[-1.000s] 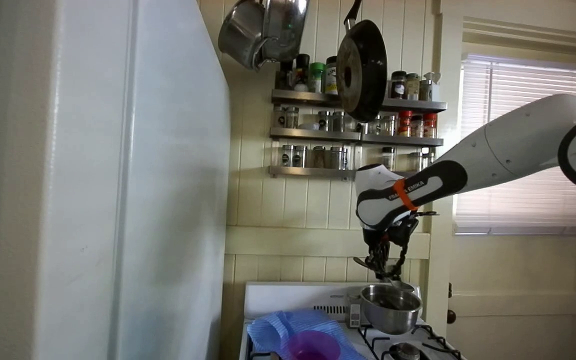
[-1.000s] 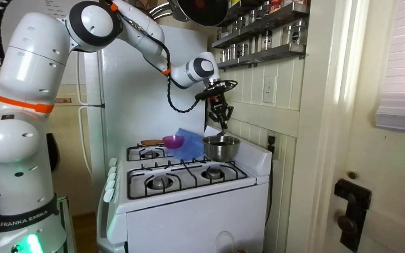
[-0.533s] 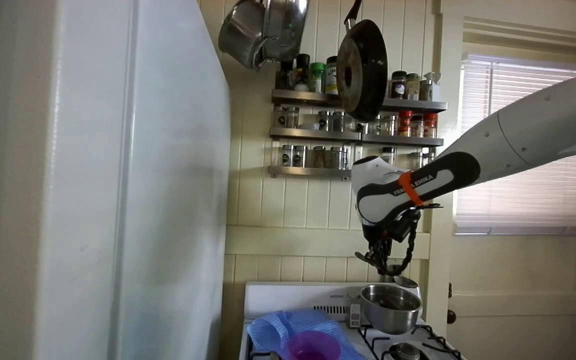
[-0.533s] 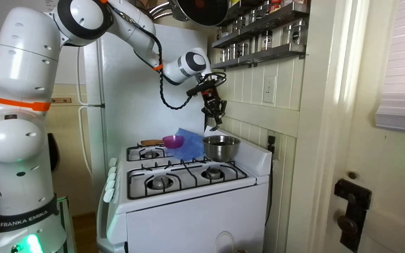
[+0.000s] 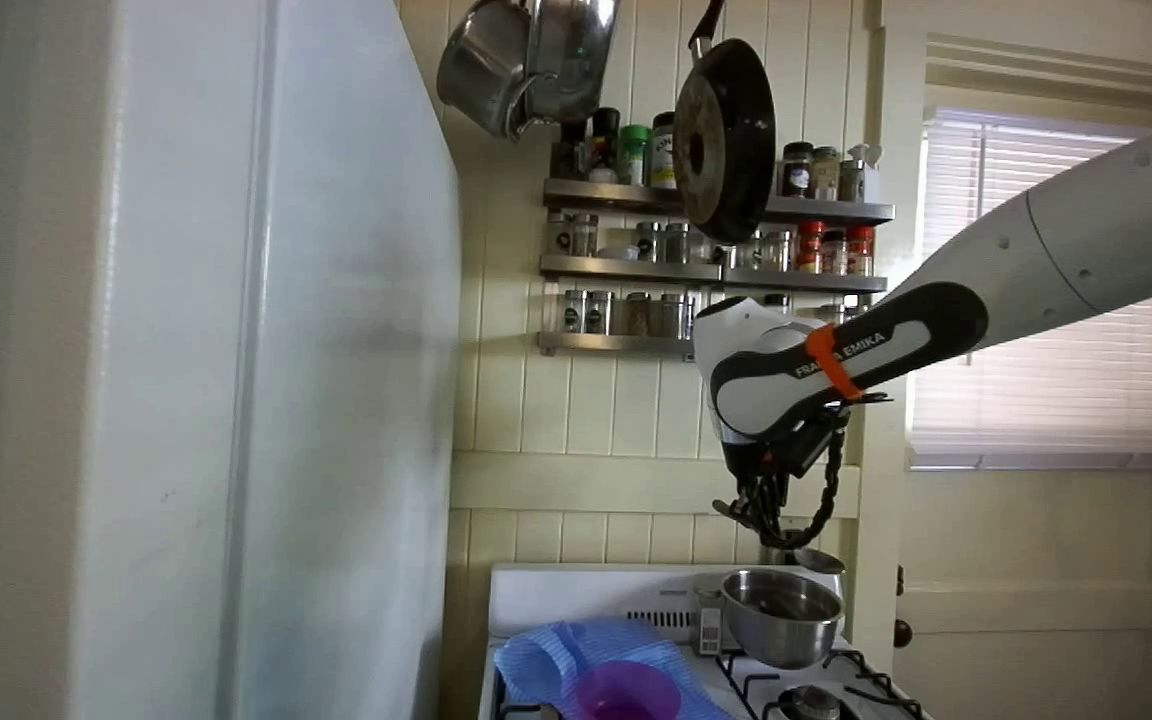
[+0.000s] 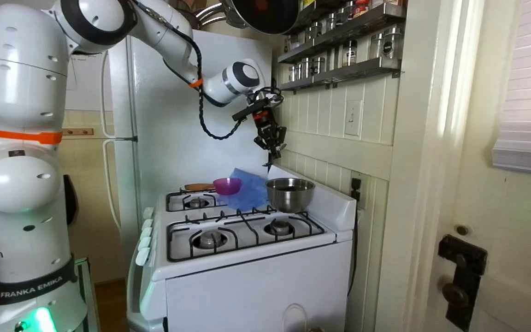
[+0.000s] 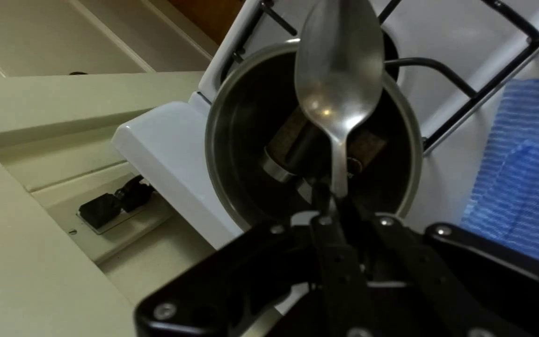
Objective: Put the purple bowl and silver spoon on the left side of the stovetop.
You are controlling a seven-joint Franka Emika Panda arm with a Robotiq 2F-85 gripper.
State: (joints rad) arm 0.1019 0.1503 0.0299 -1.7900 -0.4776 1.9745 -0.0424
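claw (image 7: 338, 206): clamped on silver spoon (image 7: 339, 89) by handle, head out to 12 o'clock in wrist view, presumably free for set-down | pot (image 6: 290, 198): below, apart from spoon | purple bowl (image 6: 227, 187): 8 o'clock of claw in an exterior view, at blue cloth (image 6: 251, 189), left side of surface (image 6: 243, 236), likely its goal; spoon not yet placed

Silver spoon (image 7: 339, 89) in the jaws, purple bowl (image 6: 227, 186) upright on the white stovetop (image 6: 244, 235)
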